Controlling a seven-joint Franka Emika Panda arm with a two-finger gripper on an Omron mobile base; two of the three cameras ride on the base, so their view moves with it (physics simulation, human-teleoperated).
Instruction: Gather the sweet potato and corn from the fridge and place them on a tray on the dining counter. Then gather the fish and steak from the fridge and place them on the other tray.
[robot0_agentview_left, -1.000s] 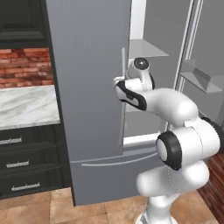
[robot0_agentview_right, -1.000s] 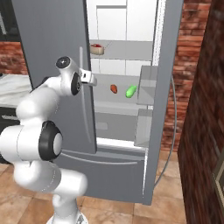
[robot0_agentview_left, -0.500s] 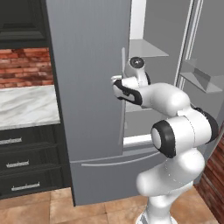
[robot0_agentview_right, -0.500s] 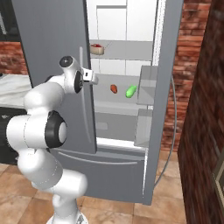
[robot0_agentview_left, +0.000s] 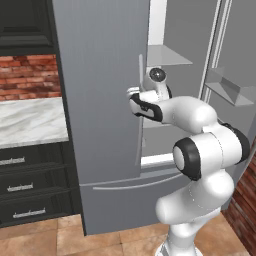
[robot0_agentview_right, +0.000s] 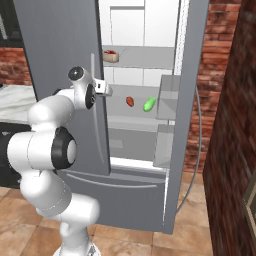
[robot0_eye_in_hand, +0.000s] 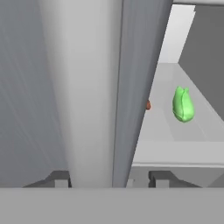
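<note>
Hand: the robot's hand is set around the left door's long thin grey handle; fingertips either side, contact unclear.
Fridge: tall grey fridge, right door open.
Food: green-husked corn beside reddish-orange sweet potato on a shelf.
Risk: fingers could slip off the handle.
Hidden: sweet potato mostly behind the door edge.

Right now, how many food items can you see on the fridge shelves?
3: the steak on the upper shelf, and the sweet potato beside the corn on the middle shelf. The closed door may hide others.
</note>
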